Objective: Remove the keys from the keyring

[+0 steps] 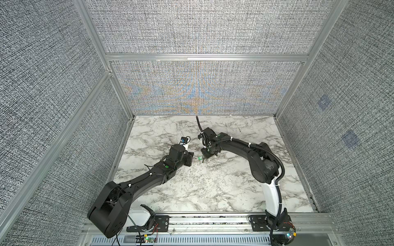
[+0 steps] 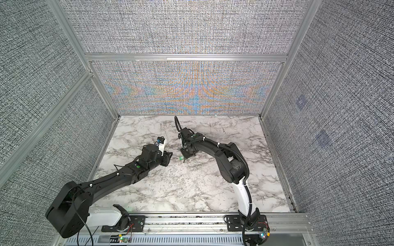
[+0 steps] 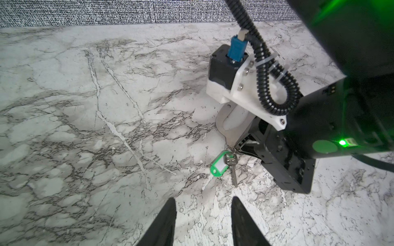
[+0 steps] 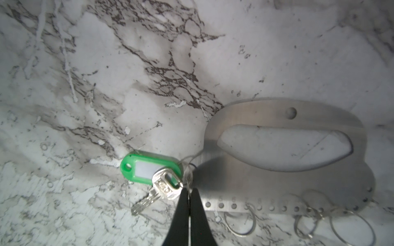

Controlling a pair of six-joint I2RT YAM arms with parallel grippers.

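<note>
One key, one green tag, one keyring, two robot arms

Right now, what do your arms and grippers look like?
The left arm and right arm are matte black, with a white link near each base. Black ribbed conduit is zip-tied along the right one. The left gripper and right gripper have slim black tapering fingers.

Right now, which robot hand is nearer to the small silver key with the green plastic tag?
Right. The right hand is shut, tips beside the small silver key; the left hand hangs open, apart from it.
</note>
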